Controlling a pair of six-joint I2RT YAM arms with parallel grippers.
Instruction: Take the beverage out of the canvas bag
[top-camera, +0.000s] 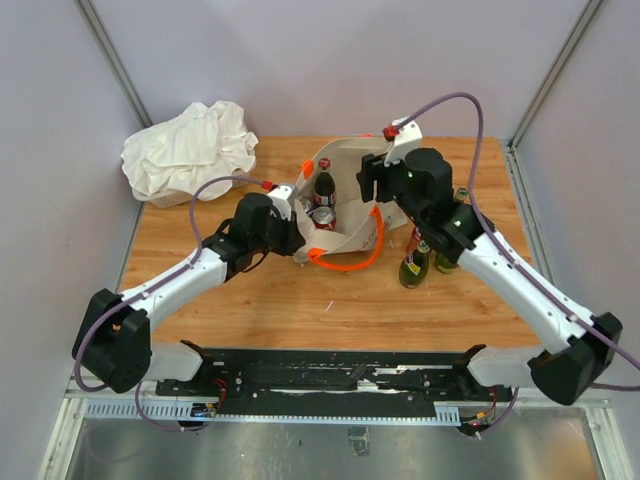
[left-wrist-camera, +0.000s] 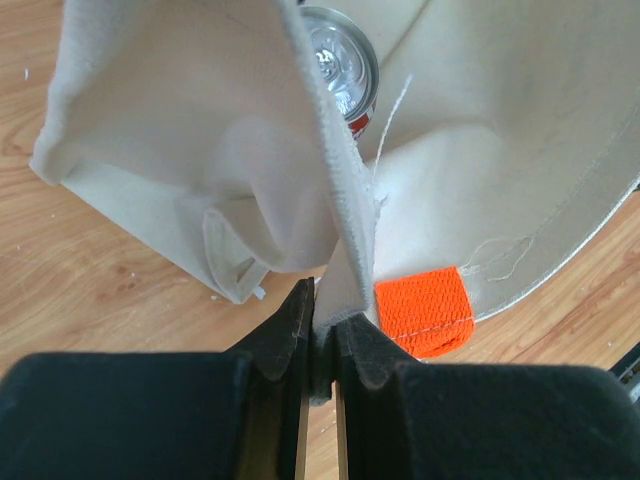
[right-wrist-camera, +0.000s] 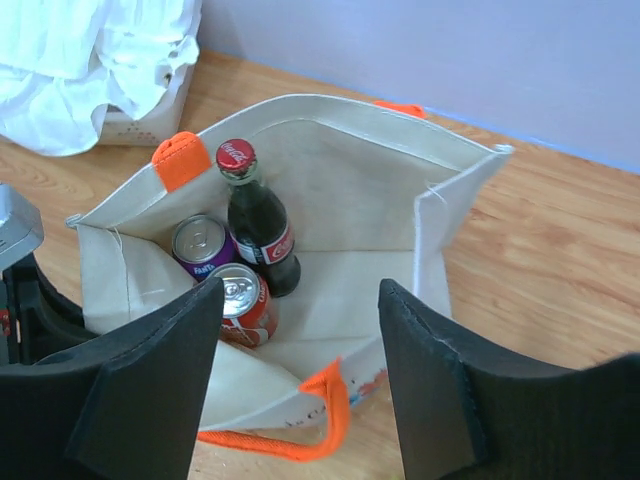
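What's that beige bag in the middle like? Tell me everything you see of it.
The canvas bag is a boxy beige cloth tote with orange handles, standing open on the wooden table. It holds a cola bottle, a purple can and a red can. The left gripper pinches its rim; the right gripper hovers open above it.

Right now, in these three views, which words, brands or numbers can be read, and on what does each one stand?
"Coca-Cola": red cap of the dark glass bottle in the canvas bag.
"Fanta": purple can beside that bottle.
The red label on the bottle: white script, only partly visible, not readable.
The red can, the bag's print, the green bottles outside the bag: too small or blurred to read.
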